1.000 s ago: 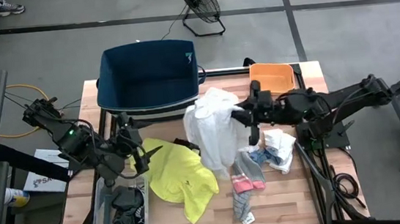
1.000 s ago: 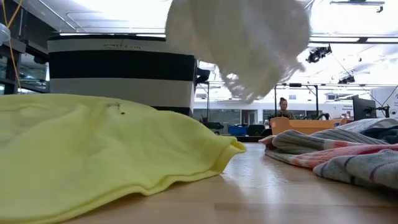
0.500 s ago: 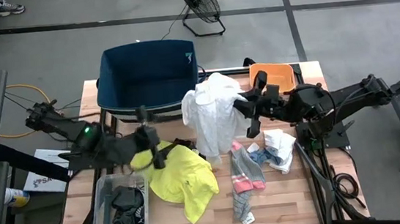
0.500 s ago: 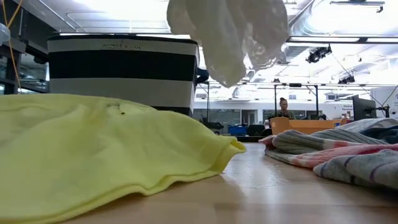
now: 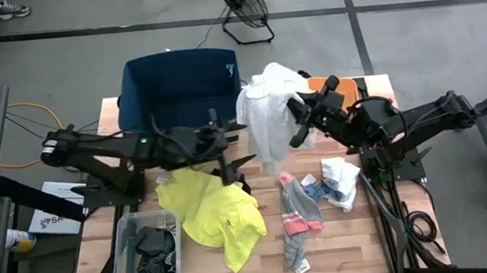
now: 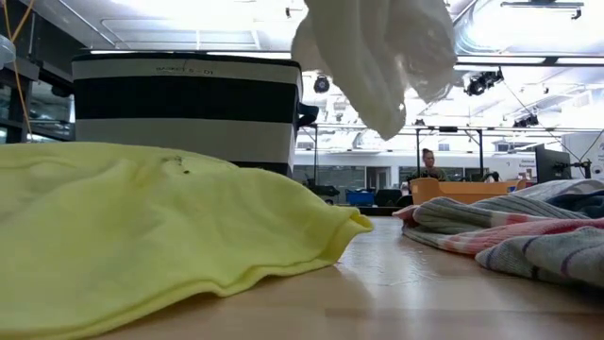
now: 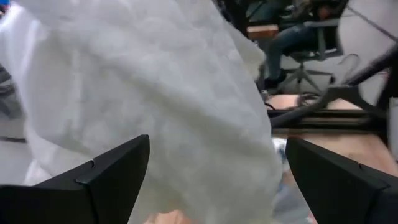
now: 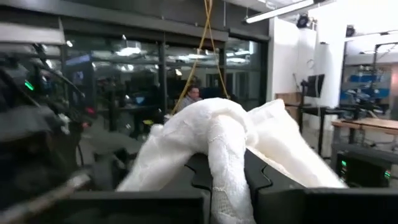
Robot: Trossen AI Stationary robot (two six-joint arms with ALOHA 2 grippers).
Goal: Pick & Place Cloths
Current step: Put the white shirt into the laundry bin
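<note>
My right gripper (image 5: 299, 124), clamped on the white garment (image 5: 266, 116), holds it hanging clear of the surface (image 5: 343, 234), bin (image 5: 181, 89) just beyond. My left gripper (image 5: 230, 150), fingers wide, reaches beside the hanging garment; yellow garment (image 5: 210, 211) lies below.

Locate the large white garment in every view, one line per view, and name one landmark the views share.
High view: large white garment hangs from the right gripper, right of the dark-blue bin.
Low view: garment hangs at top centre, clear of the table.
Left wrist view: garment fills the frame between the open jaws.
Right wrist view: garment drapes over the shut jaws.
Shared landmark: the bin, also the striped box in the low view.
</note>
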